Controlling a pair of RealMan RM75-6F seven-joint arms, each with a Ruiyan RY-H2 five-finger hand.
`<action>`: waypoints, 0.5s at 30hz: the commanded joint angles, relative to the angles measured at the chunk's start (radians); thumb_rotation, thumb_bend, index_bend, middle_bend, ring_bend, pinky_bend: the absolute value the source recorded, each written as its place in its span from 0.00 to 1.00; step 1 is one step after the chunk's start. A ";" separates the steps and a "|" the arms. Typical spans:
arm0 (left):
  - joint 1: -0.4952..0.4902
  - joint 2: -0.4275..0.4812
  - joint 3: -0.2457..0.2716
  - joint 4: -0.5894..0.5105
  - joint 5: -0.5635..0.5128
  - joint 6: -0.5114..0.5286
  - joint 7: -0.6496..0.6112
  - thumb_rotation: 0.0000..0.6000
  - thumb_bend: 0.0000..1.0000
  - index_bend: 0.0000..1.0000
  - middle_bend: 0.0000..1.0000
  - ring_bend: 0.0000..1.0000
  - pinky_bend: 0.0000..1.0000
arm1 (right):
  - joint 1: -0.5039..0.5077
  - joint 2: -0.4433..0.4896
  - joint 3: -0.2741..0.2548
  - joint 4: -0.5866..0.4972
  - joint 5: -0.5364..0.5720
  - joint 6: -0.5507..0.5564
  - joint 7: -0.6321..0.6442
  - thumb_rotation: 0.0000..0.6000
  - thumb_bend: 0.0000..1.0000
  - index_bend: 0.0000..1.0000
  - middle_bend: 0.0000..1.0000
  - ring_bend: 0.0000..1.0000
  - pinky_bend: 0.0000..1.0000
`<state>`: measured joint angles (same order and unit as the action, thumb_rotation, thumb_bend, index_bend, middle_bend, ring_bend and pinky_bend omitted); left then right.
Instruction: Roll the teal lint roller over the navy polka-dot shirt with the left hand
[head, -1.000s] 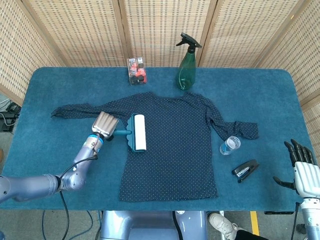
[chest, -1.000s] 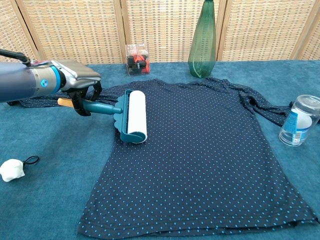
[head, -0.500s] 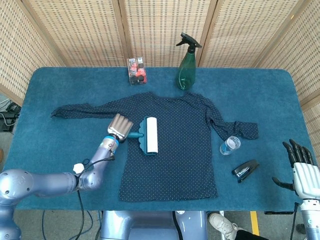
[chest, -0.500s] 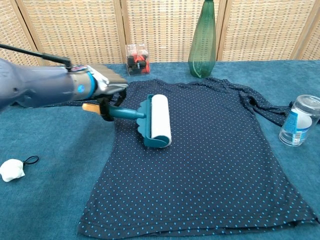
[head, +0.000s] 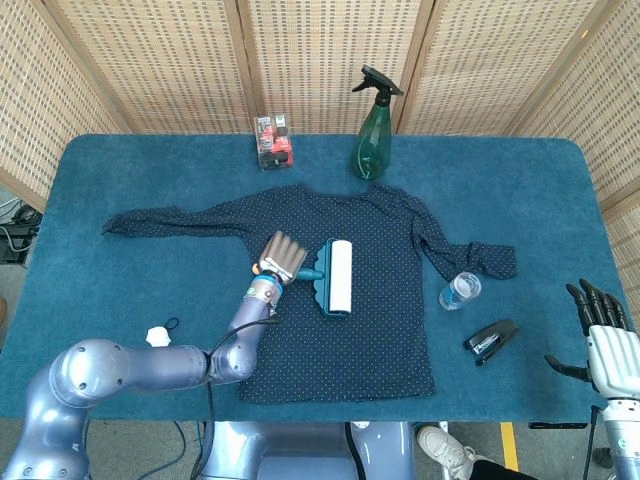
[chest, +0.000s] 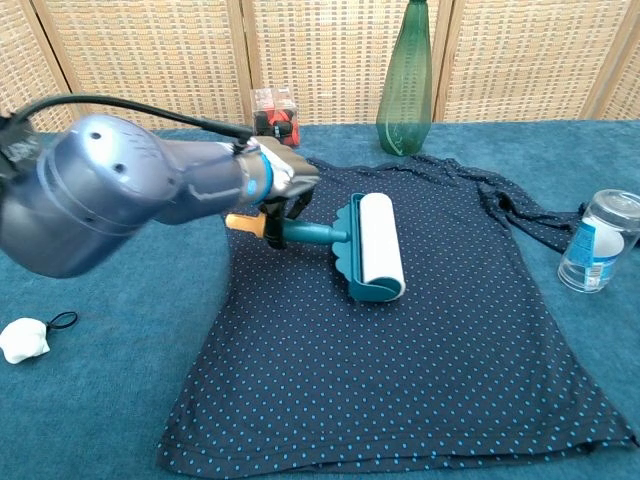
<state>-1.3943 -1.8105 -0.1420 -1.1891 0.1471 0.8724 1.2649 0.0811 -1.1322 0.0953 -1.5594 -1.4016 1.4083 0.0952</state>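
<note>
The navy polka-dot shirt (head: 360, 300) (chest: 450, 340) lies flat across the middle of the blue table. On its chest rests the teal lint roller (head: 333, 277) (chest: 375, 248), white drum down, handle pointing left. My left hand (head: 281, 256) (chest: 282, 185) grips that handle over the shirt's left side. My right hand (head: 600, 335) hangs off the table's front right corner, fingers spread, holding nothing; the chest view does not show it.
A green spray bottle (head: 373, 130) (chest: 405, 80) and a small clear box (head: 273, 142) (chest: 275, 118) stand at the back. A plastic bottle (head: 460, 291) (chest: 598, 242) lies right of the shirt, a black stapler (head: 492, 340) just in front of it. A white lump (head: 157, 336) (chest: 24, 340) sits front left.
My left hand has pushed the roller to the right, from the shirt's left edge onto the middle of its chest. The right hand has stayed still.
</note>
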 joint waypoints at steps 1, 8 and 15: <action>-0.017 -0.021 -0.010 0.018 -0.023 0.004 0.014 1.00 0.59 0.84 0.89 0.75 0.66 | 0.000 0.000 0.000 0.000 0.001 -0.001 0.000 1.00 0.04 0.00 0.00 0.00 0.00; 0.005 0.017 0.007 -0.017 -0.016 0.027 0.006 1.00 0.59 0.84 0.89 0.75 0.66 | -0.002 0.003 -0.001 -0.004 0.000 0.003 -0.002 1.00 0.04 0.00 0.00 0.00 0.00; 0.080 0.100 0.064 -0.068 0.018 0.043 -0.041 1.00 0.59 0.84 0.89 0.75 0.66 | -0.005 0.002 -0.008 -0.014 -0.014 0.011 -0.017 1.00 0.04 0.00 0.00 0.00 0.00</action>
<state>-1.3294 -1.7259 -0.0916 -1.2473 0.1555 0.9117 1.2361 0.0767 -1.1297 0.0887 -1.5721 -1.4135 1.4180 0.0797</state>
